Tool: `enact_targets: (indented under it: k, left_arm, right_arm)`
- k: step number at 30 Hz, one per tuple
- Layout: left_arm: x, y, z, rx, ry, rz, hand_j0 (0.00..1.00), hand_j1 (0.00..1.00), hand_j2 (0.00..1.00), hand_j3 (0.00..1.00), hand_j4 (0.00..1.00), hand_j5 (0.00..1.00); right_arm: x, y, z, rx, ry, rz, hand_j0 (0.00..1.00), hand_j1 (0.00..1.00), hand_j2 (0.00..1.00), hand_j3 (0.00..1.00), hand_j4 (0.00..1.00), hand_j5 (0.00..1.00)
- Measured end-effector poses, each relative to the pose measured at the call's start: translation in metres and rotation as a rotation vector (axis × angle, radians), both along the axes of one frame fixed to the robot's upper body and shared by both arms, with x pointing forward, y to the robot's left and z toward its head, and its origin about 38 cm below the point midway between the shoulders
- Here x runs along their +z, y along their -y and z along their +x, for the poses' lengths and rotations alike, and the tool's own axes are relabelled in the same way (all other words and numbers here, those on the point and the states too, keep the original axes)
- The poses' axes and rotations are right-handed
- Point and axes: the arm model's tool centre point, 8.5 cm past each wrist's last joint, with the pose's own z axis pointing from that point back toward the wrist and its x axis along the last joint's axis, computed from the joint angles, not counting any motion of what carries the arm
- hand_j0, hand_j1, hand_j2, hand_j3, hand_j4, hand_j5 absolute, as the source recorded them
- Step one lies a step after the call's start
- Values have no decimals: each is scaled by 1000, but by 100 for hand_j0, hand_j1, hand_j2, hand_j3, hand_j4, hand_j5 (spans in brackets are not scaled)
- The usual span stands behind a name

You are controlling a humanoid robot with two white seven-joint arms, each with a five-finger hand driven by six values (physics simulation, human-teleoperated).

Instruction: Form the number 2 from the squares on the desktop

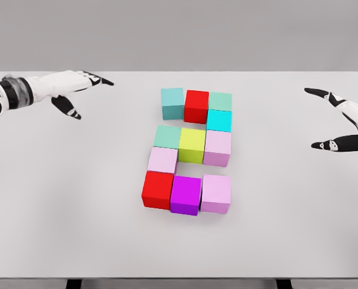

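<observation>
Cubes (190, 152) cluster mid-table (58, 229); left hand (76, 90), right hand (342, 120) spread empty near side edges.

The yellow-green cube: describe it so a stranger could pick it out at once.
On the white table a cluster of coloured cubes forms a 2. Its middle row holds three; the yellow-green cube is the centre one, between a pale teal cube and a pale pink cube. No other is yellow-green.

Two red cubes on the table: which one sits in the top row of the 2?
The red cube between the two teal ones, at the far end. The other red cube is the bottom-left corner, beside the magenta cube.
</observation>
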Motion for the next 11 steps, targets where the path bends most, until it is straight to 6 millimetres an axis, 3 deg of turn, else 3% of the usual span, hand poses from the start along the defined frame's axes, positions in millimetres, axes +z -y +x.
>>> enact_targets:
  k: [3,11]
  left_arm:
    - [7,-10,-5,-2,16,14,100,100,100,100,100,100]
    - [15,-66,-21,79,15,74,100,100,100,100,100,100]
  right_arm:
    - [0,0,0,-1,0,0,100,100,100,100,100,100]
    - [0,1,0,-1,-1,-1,100,100,100,100,100,100]
